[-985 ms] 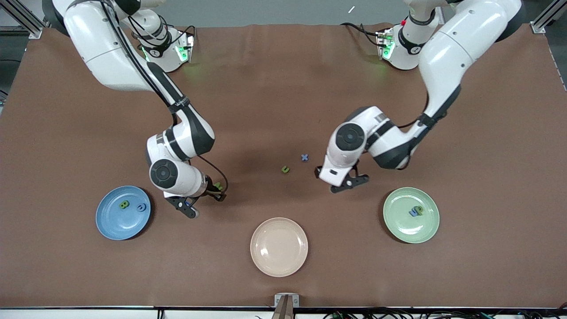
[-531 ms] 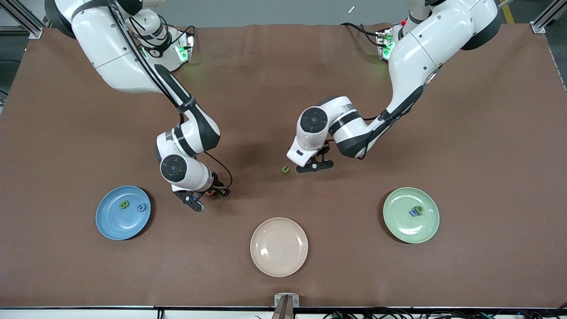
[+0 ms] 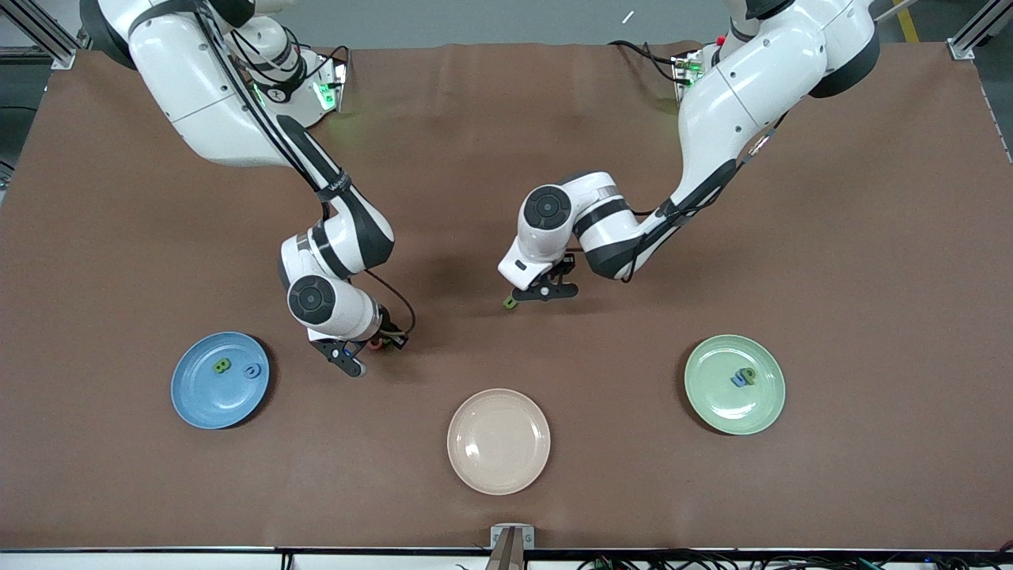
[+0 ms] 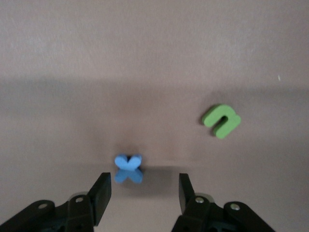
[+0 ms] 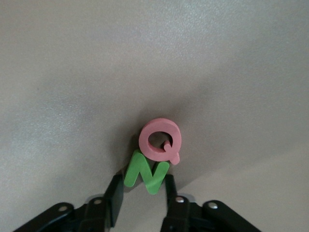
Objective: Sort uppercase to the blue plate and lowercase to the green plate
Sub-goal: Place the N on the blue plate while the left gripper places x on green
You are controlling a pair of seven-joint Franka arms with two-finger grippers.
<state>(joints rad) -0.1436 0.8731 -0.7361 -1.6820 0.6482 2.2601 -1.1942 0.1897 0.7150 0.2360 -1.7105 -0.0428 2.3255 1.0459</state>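
Right end effector (image 5: 141,195) pinches the green N (image 5: 146,172) beside the pink letter (image 5: 161,140); left end effector (image 4: 144,193) hangs open over the blue x (image 4: 128,168)

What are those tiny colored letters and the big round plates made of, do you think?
The blue x, green u, green N and pink letter look like soft matte foam: thick, flat-cut, no shine. The blue plate and green plate look glossy, perhaps glazed ceramic or hard plastic; they show highlights.

Brown table (image 3: 491,127), grey floor (image 3: 475,20) w/ alu. framing (image 3: 977,28).
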